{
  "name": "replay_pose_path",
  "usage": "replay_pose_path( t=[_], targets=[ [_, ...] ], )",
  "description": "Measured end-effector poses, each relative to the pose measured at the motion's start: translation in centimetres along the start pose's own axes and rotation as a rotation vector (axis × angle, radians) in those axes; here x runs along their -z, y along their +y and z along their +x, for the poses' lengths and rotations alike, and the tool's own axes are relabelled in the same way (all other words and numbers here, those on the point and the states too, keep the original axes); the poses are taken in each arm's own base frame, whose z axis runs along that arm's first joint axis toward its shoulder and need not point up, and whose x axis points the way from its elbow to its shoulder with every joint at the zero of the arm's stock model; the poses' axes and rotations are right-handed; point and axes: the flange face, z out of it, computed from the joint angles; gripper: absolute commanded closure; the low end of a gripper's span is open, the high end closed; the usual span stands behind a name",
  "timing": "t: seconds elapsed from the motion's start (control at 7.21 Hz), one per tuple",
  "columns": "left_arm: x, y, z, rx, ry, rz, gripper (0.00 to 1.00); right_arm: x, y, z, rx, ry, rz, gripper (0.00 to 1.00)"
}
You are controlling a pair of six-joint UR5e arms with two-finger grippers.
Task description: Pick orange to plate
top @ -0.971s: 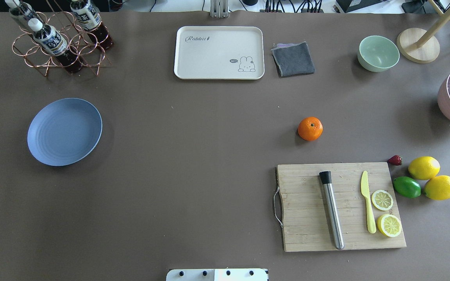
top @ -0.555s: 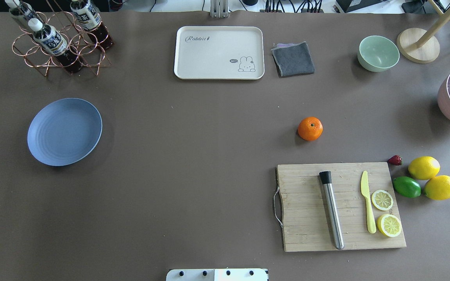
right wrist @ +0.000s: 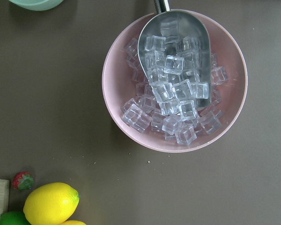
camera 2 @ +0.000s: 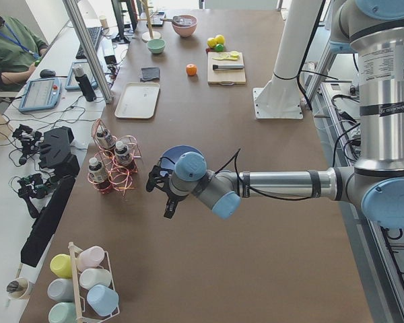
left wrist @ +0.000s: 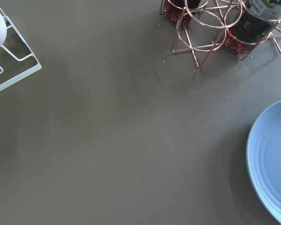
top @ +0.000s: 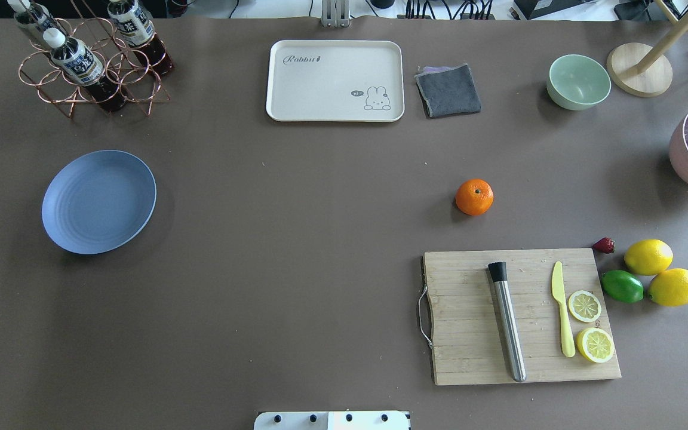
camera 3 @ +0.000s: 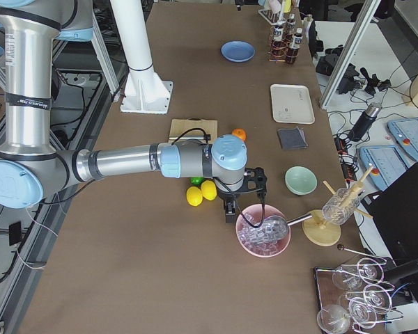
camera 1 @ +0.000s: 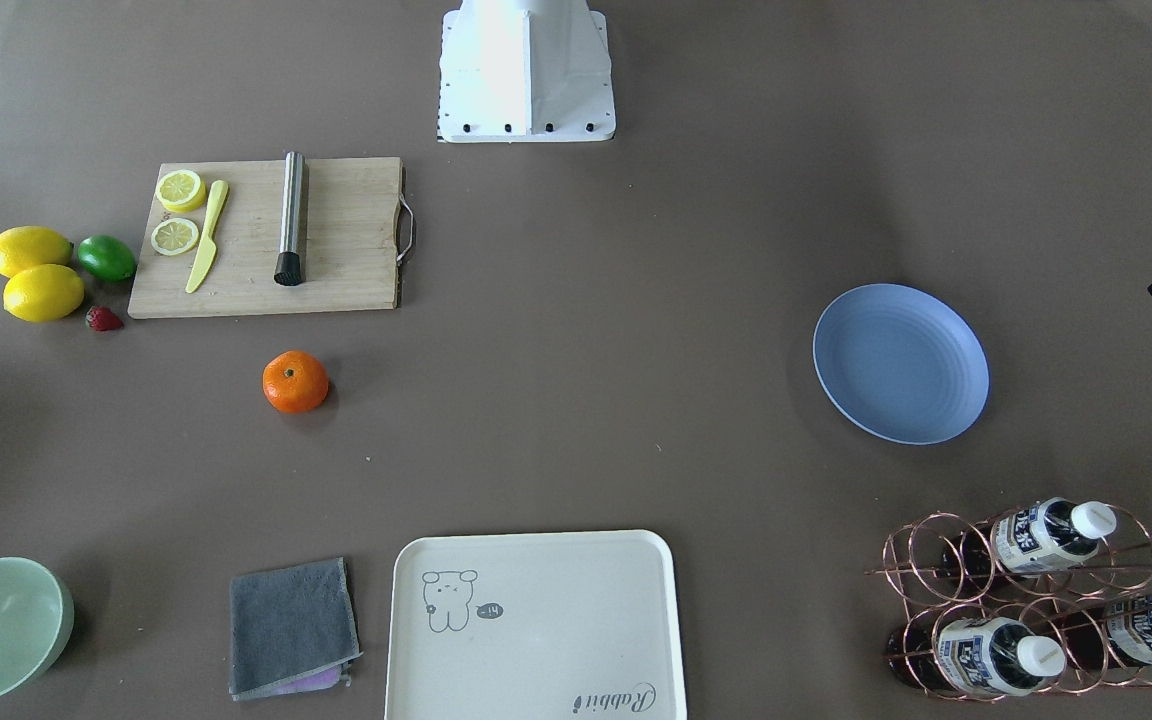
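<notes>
**Brown table (top: 296,239), orange (top: 474,197) not picked up yet**

Brown table, flat and dull, with lots of things spread about. Nothing done so far, by the look of it. Spot the orange sitting alone on the bare top, just past the wooden cutting board (top: 523,316) and not touching it. Round and bright, a bit shiny, with a dark little dimple on top. Might roll if bumped. Spot the plate (top: 99,202) well apart from it, way over on the robot's left side, with nothing on it. Round and shallow, soft blue, not shiny, with faint rings inside. Looks hard and smooth.

Spot the left gripper (camera 2: 167,205) up over the table near the plate, not holding the orange. Spot the right gripper (camera 3: 229,212) up over the pink bowl (right wrist: 110,110) full of clear, blocky ice cubes (right wrist: 171,91), close to the smooth yellow lemons (right wrist: 51,204), not holding the orange either. Jaws spread wide on both.

All of the job left to do: reach the orange, pinch it softly, lift it, carry it across the table, set it down on the plate. Maybe a start for the left gripper, being on the plate's side
</notes>
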Motion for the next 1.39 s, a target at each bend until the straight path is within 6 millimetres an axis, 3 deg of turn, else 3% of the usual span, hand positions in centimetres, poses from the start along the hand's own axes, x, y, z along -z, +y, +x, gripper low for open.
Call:
replay_pose_path(
  t=[0.42, 0.69, 0.97, 1.39],
  targets=[
    [-7.9, 2.4, 9.8, 0.149, 0.064, 0.044, 0.02, -0.1, 0.1, -0.2, 0.0, -0.029, 0.0, 0.0],
    [-11.0, 4.1, 14.4, 0.169, 0.107, 0.004, 0.02, -0.1, 0.1, -0.2, -0.001, -0.034, -0.001, 0.0],
    [-11.9, 5.0, 15.2, 0.167, 0.114, -0.021, 0.03, -0.1, 0.2, -0.2, -0.004, -0.035, -0.002, 0.0],
    [-12.2, 5.7, 14.4, 0.153, 0.1, -0.038, 0.03, -0.2, 0.2, -0.2, -0.005, -0.036, -0.002, 0.0]
  ],
)
